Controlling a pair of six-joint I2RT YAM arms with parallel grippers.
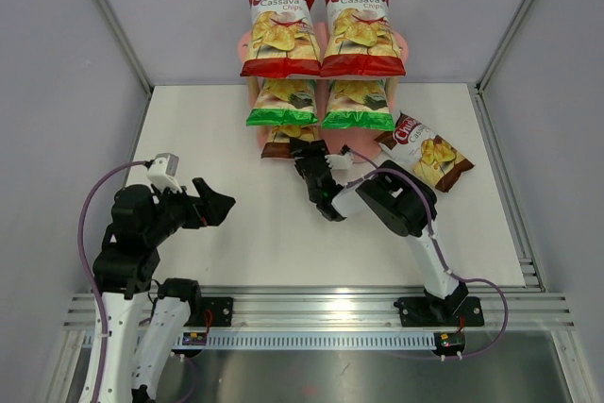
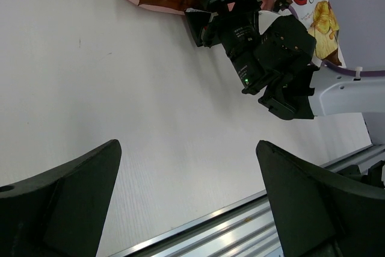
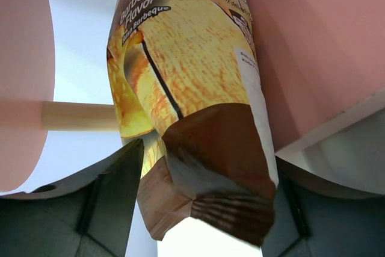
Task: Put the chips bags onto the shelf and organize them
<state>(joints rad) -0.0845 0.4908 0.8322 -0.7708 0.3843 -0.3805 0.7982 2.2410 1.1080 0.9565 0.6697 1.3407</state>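
The pink shelf [image 1: 244, 45] stands at the back middle. Two red chips bags [image 1: 280, 30] [image 1: 361, 30] stand on its top tier and two green ones [image 1: 283, 101] [image 1: 357, 104] on the middle tier. A dark brown bag [image 1: 281, 137] stands on the left of the bottom tier. My right gripper [image 1: 304, 150] is opening around that bag's lower end [image 3: 198, 88], with a finger on each side. A second brown bag [image 1: 429, 153] lies flat on the table to the right of the shelf. My left gripper [image 1: 222, 205] is open and empty, high over the table at the left [image 2: 187, 144].
The pink bottom board [image 3: 319, 46] and a wooden post [image 3: 78, 115] sit close around the released bag. The right arm [image 2: 264, 46] stretches from the near edge to the shelf. A metal rail [image 1: 311, 313] runs along the table's near edge. Grey walls enclose the back and sides.
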